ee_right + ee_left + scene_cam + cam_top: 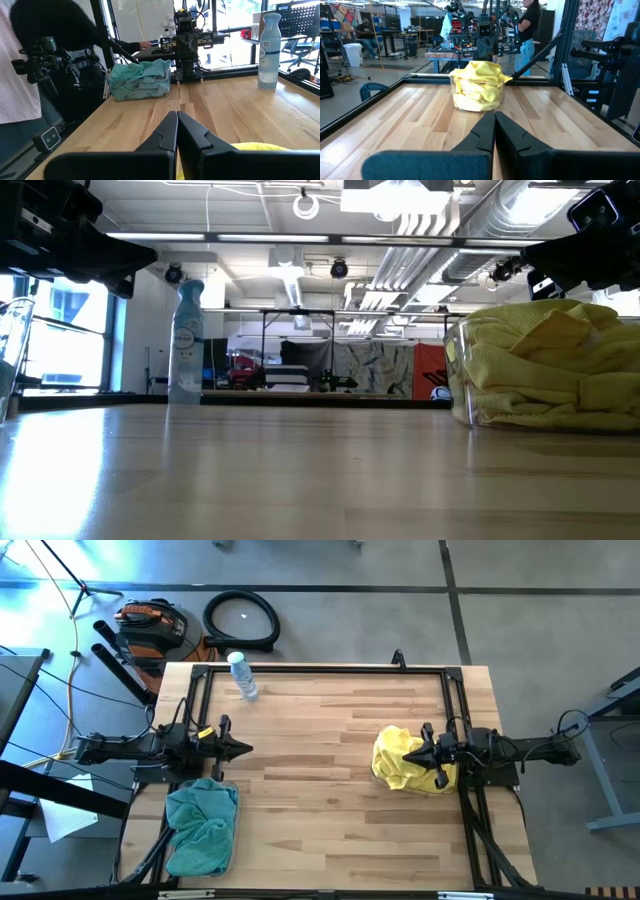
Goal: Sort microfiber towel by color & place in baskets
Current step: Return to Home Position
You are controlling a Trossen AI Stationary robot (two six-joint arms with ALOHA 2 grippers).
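Here, my left end effector and right end effector hover over the table, both pressed together; yellow towels fill the right basket, teal towels the left basket.

The table is pale honey wood in long streaked planks, edged by a black frame. At its right side a clear basket holds bright yellow towels. At its left side lie teal-blue towels, and near its far edge a pale blue spray bottle, white-capped.
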